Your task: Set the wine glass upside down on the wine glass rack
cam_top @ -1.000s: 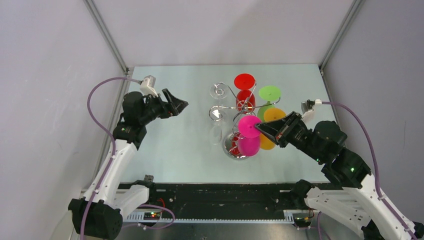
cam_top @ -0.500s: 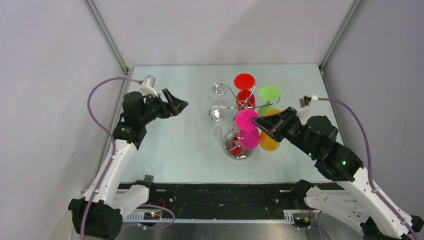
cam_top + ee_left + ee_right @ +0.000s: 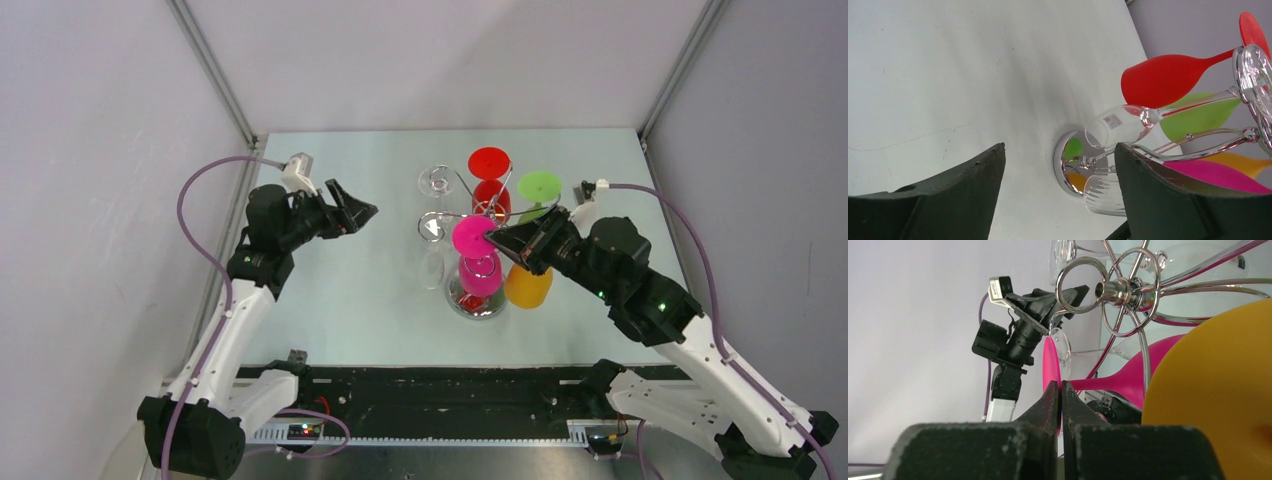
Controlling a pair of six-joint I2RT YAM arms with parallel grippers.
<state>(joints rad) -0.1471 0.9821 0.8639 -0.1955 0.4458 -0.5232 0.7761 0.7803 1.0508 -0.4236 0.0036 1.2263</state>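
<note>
**Top external view.** The wine glass rack (image 3: 478, 312) stands on the tabletop (image 3: 340, 310) right of centre, about midway between the far and near edges. The pink wine glass (image 3: 473, 238) is inverted, foot up and bowl down. It sits against the near side of the rack, directly over the mirrored base. Whether its stem is seated in a curled arm cannot be determined.

The right end effector (image 3: 505, 240) meets the right rim of the pink foot. The left end effector (image 3: 355, 213) hangs above the left part of the tabletop, well apart from the rack.

A red glass (image 3: 489, 163) and a green glass (image 3: 540, 185) hang on the far side. An orange glass (image 3: 528, 287) hangs on the right and two clear glasses (image 3: 437, 181) on the left.

**Left wrist view.** The left end effector (image 3: 1055, 195) is spread wide and holds nothing; bare tabletop (image 3: 948, 75) lies between its fingers. Beyond them are the rack base (image 3: 1063, 165), a clear glass (image 3: 1120, 130), the red bowl (image 3: 1160, 79) and the green bowl (image 3: 1198, 120).

**Right wrist view.** The right end effector (image 3: 1058, 385) is closed to a thin slit, with the pink foot (image 3: 1049, 360) edge-on at its fingertips. The pink stem runs right toward its own bowl (image 3: 1218, 390). The rack hub (image 3: 1118, 290) is above.
</note>
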